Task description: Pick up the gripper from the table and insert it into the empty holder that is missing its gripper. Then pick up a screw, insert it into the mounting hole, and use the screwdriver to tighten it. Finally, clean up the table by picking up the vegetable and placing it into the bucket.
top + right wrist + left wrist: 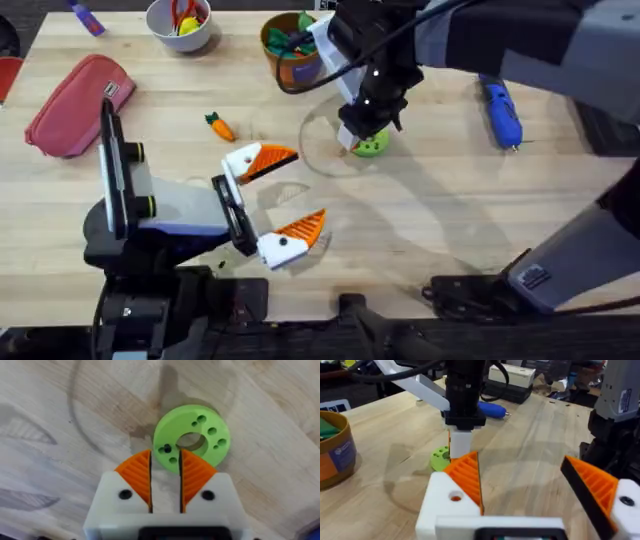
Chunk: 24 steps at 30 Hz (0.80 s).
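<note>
My left gripper lies open low over the table. Its far white holder carries the orange gripper, and orange shows through its mounting hole. The other finger has a dark dot in its hole. My right gripper points down at a green disc, its pads a narrow gap apart beside a dark screw standing in the disc. The vegetable, the bucket and the blue screwdriver rest on the table.
A white bowl and a purple marker sit at the back left. A red pouch lies at the left. The bucket holds green items. Bare wood stretches between the green disc and the screwdriver.
</note>
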Each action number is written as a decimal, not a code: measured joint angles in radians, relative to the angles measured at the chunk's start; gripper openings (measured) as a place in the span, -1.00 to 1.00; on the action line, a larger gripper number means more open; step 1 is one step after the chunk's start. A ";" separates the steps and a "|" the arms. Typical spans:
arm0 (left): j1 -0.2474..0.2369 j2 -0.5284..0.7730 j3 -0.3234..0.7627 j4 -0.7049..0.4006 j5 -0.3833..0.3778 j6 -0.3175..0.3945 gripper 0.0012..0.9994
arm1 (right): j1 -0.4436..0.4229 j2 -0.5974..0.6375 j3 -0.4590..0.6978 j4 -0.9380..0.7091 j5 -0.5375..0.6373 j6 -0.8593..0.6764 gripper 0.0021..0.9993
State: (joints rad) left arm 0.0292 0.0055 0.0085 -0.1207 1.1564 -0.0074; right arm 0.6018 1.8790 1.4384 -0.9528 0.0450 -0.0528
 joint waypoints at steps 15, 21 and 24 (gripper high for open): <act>0.000 0.000 0.000 0.000 0.000 0.000 0.97 | 0.001 0.041 0.001 0.018 0.019 -0.001 -0.66; 0.000 0.000 0.000 0.000 0.000 0.000 0.97 | -0.002 0.041 0.003 0.024 0.030 -0.002 -0.93; 0.000 0.000 0.000 0.000 0.000 0.000 0.97 | -0.002 0.041 0.003 0.028 0.033 -0.004 -0.98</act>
State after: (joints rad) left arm 0.0292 0.0051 0.0086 -0.1207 1.1564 -0.0074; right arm 0.6003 1.9202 1.4413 -0.9245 0.0777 -0.0570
